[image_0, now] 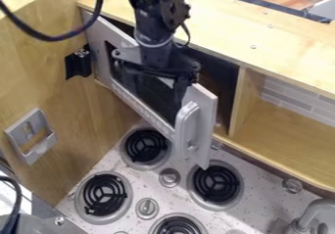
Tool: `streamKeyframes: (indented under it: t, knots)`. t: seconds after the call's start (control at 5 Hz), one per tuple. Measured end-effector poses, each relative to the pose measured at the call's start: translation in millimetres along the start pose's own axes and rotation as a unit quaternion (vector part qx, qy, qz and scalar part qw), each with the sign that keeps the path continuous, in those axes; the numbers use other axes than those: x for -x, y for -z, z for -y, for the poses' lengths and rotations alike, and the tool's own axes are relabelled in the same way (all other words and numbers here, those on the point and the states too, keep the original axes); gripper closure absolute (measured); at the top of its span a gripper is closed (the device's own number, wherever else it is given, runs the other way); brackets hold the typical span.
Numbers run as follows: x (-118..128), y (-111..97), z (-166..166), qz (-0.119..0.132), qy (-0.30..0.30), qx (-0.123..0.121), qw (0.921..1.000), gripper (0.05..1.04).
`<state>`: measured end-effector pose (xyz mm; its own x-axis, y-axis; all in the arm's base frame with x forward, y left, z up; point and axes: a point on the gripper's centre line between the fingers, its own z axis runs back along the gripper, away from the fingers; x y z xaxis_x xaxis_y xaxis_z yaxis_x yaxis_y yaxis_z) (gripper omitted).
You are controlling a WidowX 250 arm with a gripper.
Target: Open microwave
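Observation:
The microwave door (203, 113) stands swung out at an angle from the cabinet, with its left edge by the wooden side wall. Its grey handle (188, 123) is at the right end, over the stove. Behind the door, the dark microwave interior (219, 79) shows to the right of the arm. My gripper (157, 92) hangs from above at the middle of the door, open, overlapping the door's top edge and dark window. The handle is below and right of it. Whether the gripper touches the door I cannot tell.
Below lies the stove top with several black burners (216, 183) and knobs (169, 177). A wooden shelf (281, 125) is at the right, a faucet (313, 213) at lower right, and a metal holder (33, 135) on the left wall.

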<state>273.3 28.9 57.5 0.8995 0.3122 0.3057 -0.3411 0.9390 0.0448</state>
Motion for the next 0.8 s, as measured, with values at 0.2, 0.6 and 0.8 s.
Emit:
streamKeyframes:
  t: [0.2, 0.6, 0.8]
  knots:
    - [-0.9, -6.4, 10.5, 0.009, 0.008, 0.008, 0.9999, 0.085]
    - [-39.1, -15.6, 64.6, 0.049, 0.045, 0.049, 0.9965, 0.084]
    - [-47.7, -7.4, 79.7, 0.050, 0.064, 0.048, 0.9955, 0.085]
